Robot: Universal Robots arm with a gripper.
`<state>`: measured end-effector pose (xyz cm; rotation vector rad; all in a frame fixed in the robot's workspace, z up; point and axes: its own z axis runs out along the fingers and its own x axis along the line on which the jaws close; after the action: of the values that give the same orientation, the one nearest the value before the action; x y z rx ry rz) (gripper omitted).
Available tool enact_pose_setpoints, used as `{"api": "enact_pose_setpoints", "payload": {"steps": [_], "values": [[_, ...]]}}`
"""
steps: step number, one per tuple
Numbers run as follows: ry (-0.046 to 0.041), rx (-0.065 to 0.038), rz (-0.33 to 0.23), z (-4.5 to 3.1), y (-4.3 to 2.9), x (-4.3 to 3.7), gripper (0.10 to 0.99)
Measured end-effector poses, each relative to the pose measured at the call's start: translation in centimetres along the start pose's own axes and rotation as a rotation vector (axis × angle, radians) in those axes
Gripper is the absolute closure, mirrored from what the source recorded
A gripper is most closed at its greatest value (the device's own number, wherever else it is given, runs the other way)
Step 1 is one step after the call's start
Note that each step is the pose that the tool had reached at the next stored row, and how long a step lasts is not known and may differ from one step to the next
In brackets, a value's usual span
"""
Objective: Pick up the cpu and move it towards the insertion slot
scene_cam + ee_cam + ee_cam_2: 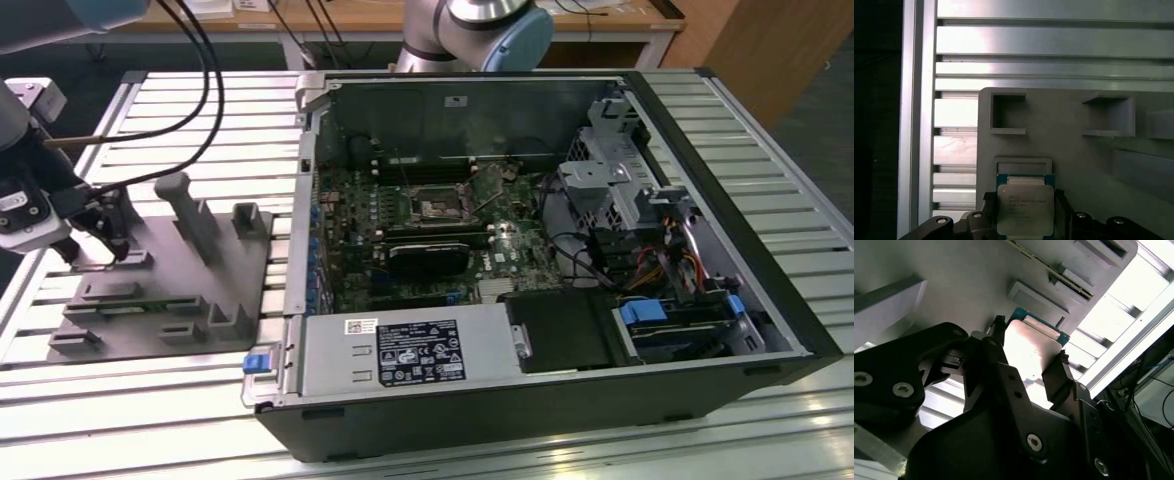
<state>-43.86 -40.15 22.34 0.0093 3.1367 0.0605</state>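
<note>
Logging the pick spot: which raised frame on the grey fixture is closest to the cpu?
The narrow frame directly beside the cpu; the two deeper bracket-shaped frames stand apart from it, farther across the fixture.

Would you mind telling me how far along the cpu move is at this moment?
Done: the tool sits around the cpu, its fingers against two opposite edges. In hand: the grasp, over the grey fixture; whether the chip is lifted is unclear. Left: the whole trip to the insertion slot inside the computer case.
</note>
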Motion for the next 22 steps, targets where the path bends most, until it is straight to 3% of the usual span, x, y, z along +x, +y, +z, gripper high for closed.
{"api": "enact_pose_setpoints", "payload": {"steps": [11,22], "values": [[0.0001,0.0,0.0,-0.7,0.02,0.0,0.541],[0.0,0.0,0.0,-2.1,0.08,0.0,0.541]]}}
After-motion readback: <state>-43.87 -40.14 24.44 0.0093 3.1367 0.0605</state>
